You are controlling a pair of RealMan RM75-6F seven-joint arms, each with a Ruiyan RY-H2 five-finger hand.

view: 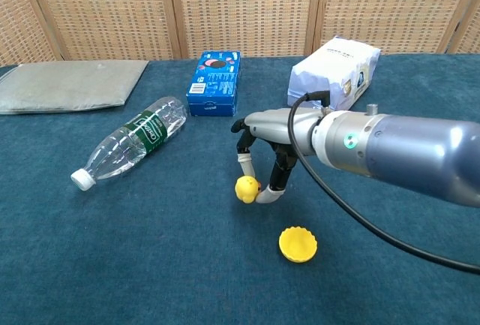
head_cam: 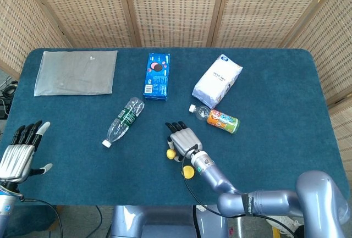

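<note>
Chest view: right hand (view: 264,161) pinches yellow rubber duck (view: 246,188)

No wording can be read for certain anywhere. The blue cookie box (view: 214,83), the white bag (view: 334,74) and the clear bottle's green label (view: 148,130), all beyond the right hand (view: 271,148), carry print too small to make out.

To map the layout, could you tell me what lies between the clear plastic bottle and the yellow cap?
The right hand pinching a small yellow rubber duck, clearest in the chest view.

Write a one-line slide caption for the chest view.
Right hand pinches a small yellow rubber duck above the blue cloth table, near a yellow bottle cap.
</note>
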